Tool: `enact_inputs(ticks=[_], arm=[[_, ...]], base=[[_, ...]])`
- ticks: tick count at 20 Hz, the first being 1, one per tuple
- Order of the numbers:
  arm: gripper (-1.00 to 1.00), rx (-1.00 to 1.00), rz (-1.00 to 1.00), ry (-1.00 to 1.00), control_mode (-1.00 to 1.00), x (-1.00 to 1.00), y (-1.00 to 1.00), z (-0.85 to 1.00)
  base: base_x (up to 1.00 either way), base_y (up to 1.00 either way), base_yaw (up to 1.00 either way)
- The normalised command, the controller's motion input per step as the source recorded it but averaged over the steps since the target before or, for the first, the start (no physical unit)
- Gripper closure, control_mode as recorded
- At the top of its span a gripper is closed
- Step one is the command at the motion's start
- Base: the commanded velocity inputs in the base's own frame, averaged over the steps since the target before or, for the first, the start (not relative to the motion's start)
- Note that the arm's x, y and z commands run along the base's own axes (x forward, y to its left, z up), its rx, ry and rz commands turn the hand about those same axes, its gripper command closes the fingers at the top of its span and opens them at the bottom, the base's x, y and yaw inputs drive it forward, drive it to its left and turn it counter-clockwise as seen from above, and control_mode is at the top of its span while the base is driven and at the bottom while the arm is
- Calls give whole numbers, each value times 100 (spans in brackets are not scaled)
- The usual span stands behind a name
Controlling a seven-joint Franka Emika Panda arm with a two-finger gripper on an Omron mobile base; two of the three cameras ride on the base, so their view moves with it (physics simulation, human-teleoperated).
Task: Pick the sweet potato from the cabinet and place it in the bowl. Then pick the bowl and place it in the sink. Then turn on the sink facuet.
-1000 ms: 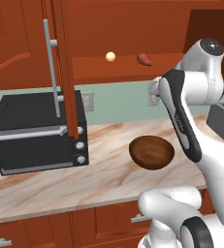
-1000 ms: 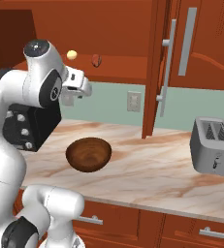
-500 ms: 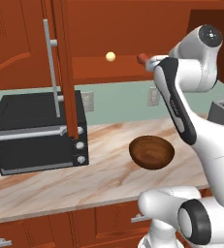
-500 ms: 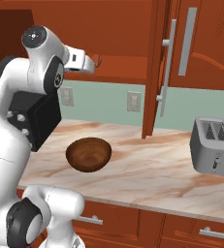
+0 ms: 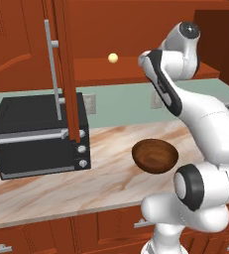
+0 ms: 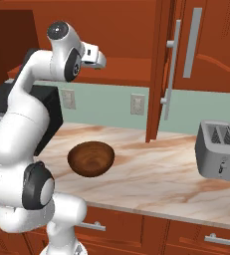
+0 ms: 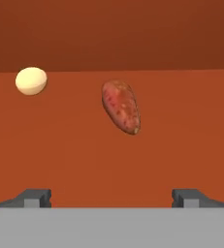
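The sweet potato [image 7: 120,106], reddish-orange and oblong, lies on the cabinet shelf [image 7: 181,145] straight ahead of my gripper [image 7: 112,197]. The gripper is open, its fingertips [image 7: 36,197] wide apart and short of the potato, with nothing between them. In both base views my raised hand [image 6: 94,54] reaches into the open cabinet [image 5: 101,69] and covers the potato. The dark brown bowl [image 5: 155,155] [image 6: 90,158] sits upright and empty on the marble counter below. The sink and its faucet are out of view.
A small pale yellow ball [image 7: 31,80] [image 5: 113,58] rests on the shelf left of the potato. The open cabinet door with its silver bar handle [image 5: 51,69] [image 6: 172,69] juts out. A black oven [image 5: 36,134] and a silver toaster [image 6: 221,149] stand on the counter.
The arm has lifted and stretched forward, so the hand has gone from below the shelf's edge to the shelf's front, now covering the sweet potato in both base views. The bowl has not moved.
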Motion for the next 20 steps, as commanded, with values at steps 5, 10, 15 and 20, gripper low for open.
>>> enact_inputs(ticks=[5, 10, 15, 20], arm=[[-100, 0, 0, 8, -100, 86, -13, -26], [-100, 0, 0, 2, -100, 74, -11, -17], [-100, 0, 0, 0, -100, 65, -12, -10], [100, 0, 0, 0, -100, 31, -6, -11]], base=[[0, 0, 0], [0, 0, 0], [0, 0, 0], [0, 0, 0]])
